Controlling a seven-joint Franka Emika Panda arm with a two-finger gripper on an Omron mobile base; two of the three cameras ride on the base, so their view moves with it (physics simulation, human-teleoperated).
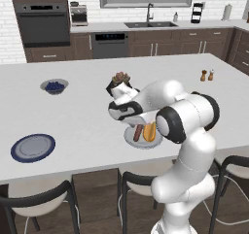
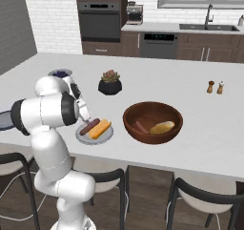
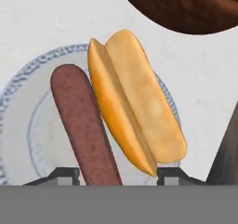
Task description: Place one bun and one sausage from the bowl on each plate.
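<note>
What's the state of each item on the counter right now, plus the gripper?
Grey plate: holds a sausage and a bun, side by side.
Blue-rimmed plate: nothing on it.
Brown bowl: one sausage and one bun left inside.
Gripper: open, straddling the plated sausage's end.
Berry bowl: full of berries.
Plant pot: upright.

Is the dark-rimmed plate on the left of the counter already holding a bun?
No. In the left base view the dark-rimmed plate is bare, while a bun and sausage lie on the light plate.
</note>
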